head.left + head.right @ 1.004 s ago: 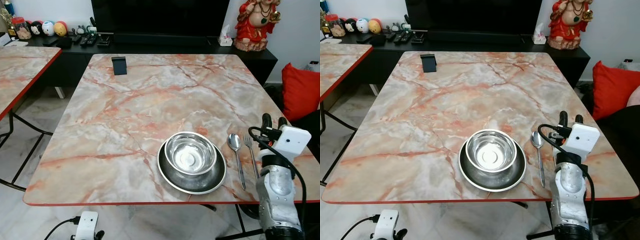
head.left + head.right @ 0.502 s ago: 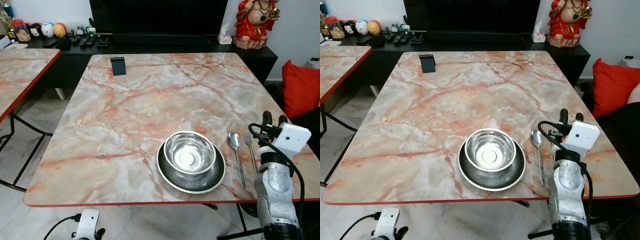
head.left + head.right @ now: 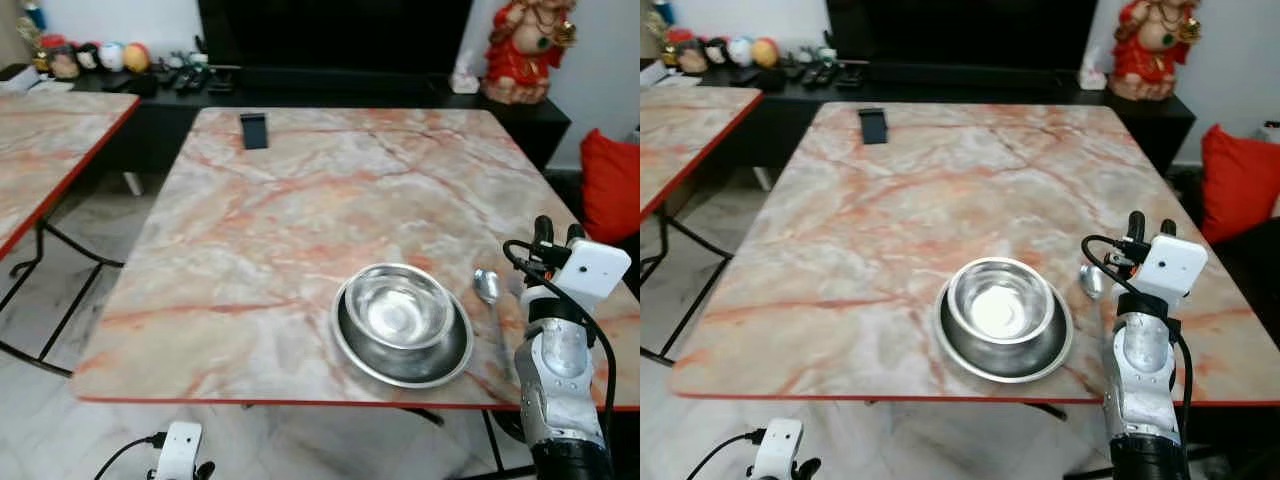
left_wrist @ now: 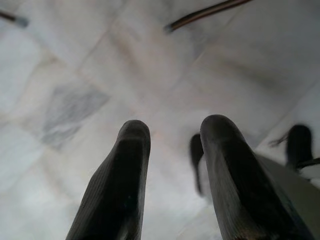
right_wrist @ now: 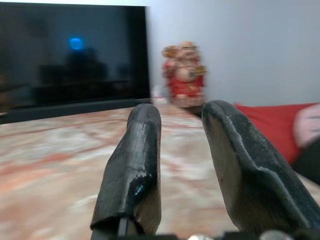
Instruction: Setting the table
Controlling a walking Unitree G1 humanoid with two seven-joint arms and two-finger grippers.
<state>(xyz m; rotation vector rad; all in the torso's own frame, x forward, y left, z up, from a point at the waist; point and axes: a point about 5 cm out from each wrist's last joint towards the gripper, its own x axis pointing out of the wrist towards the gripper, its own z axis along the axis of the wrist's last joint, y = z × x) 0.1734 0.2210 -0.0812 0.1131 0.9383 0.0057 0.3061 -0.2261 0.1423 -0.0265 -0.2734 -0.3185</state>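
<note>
Bench (image 3: pixel 300 200): square slab, glossy marble-look top in cream with pink-orange veins, thin red edge.

Landmark: round polished steel bowl (image 3: pixel 397 306), sitting inside a wider, darker, shallow steel plate (image 3: pixel 402 352), near the bench's front edge, right of centre.

Just right of the bowl lies a steel spoon (image 3: pixel 489 288), oval head pointing toward the far edge. Its handle is blurred and partly covered by the right arm. Anything lying beyond the spoon is hidden behind that arm.

Far back-left of the bowl: small flat black rectangular object (image 3: pixel 254 130); cannot tell what it is.

Right pincer (image 3: pixel 1147 227): silver forearm rises upright at the front edge, right of the bowl, white wrist box on top, two black ribbed fingers (image 5: pixel 135 165) pointing up and away toward the far wall. Fingers spread, nothing between them.

Left pincer (image 4: pixel 170 145): hangs low, below the bench, aimed at pale marble floor tiles (image 4: pixel 75 100). Fingers apart, empty. Both head views are soft with blur.
</note>
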